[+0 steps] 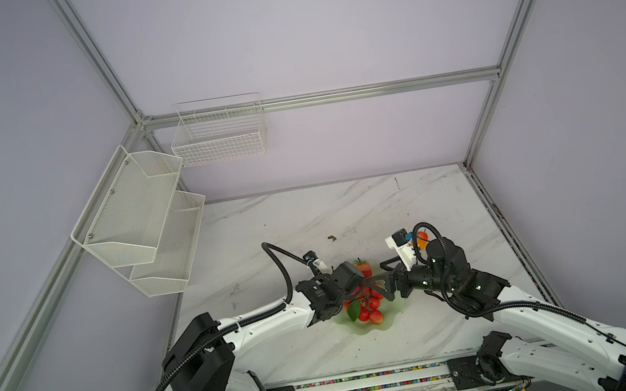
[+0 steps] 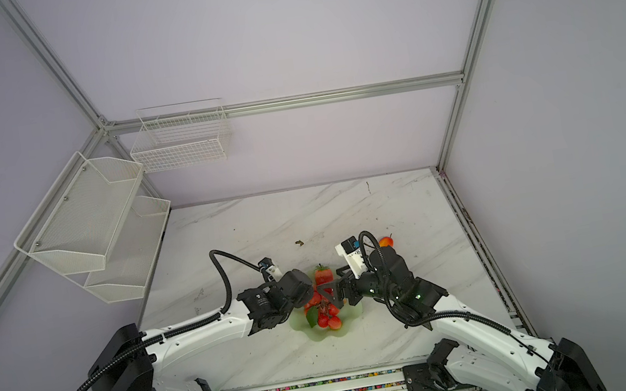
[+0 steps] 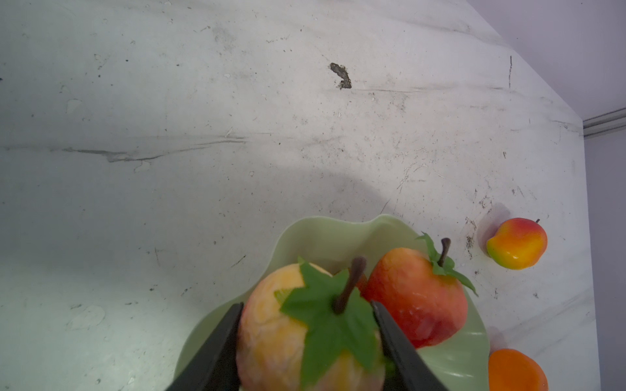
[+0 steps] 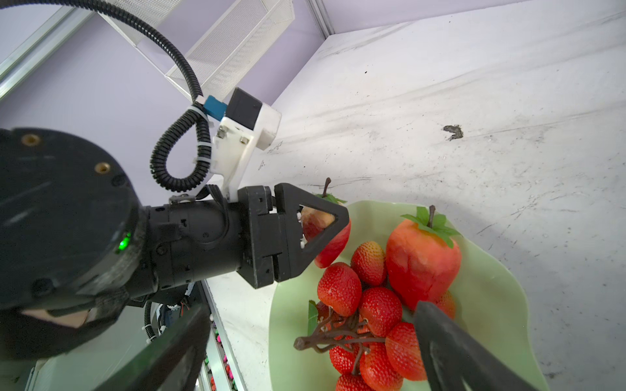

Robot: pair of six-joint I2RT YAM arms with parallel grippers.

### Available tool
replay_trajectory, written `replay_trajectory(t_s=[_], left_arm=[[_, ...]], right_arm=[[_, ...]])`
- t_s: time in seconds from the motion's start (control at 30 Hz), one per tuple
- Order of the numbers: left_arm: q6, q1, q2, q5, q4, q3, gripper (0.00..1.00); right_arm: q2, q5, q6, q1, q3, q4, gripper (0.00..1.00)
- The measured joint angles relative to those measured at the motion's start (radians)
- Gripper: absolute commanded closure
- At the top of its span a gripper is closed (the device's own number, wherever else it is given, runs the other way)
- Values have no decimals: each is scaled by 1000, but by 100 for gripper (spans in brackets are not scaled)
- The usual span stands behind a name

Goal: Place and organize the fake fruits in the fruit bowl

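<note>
Grip of the left end effector [image 3: 307, 304] is closed on the pale strawberry [image 3: 271, 325], held over the bowl [image 3: 325, 233] just beside the red strawberry [image 3: 416, 298] that lies inside it. Right end effector [image 4: 311, 309] is wide open and holds nothing, and it hovers near the berry cluster [image 4: 372, 311] in the bowl. Mango [image 3: 516, 243] and orange [image 3: 515, 370] lie on the surface [image 3: 203, 135] outside the bowl, the orange just beside its rim, the mango further off.
</note>
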Motion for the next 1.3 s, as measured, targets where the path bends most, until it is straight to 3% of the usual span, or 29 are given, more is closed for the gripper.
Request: replay_trajectory(t_s=[0.2,0.63,0.73,0.8,0.83,0.97,1.13,1.23,1.3], left_arm=[[-10,-2,0,-9,2,-1,43],[-17,-2,-2,-8,10,-3,37],[-18,-2,-4,1,19,-17,43],[-26,-2,-4,11,22,-23,58],[-34,-2,-4,18,23,-25,59],[-25,-2,-4,31,38,-29,41],[-6,-2,-4,38,65,-29,34],[7,-3,-4,44,73,-29,4],[13,-6,-4,46,77,-29,1]], right_arm=[[0,-3,1,0,0,0,3],[8,-8,0,0,0,0,3],[21,-8,0,0,0,0,3],[29,-8,-2,0,0,0,3],[31,-9,-2,0,0,0,3],[34,-10,-3,0,0,0,3],[36,-11,-3,0,0,1,3],[47,-12,-3,0,0,2,3],[54,-14,-3,0,0,3,3]])
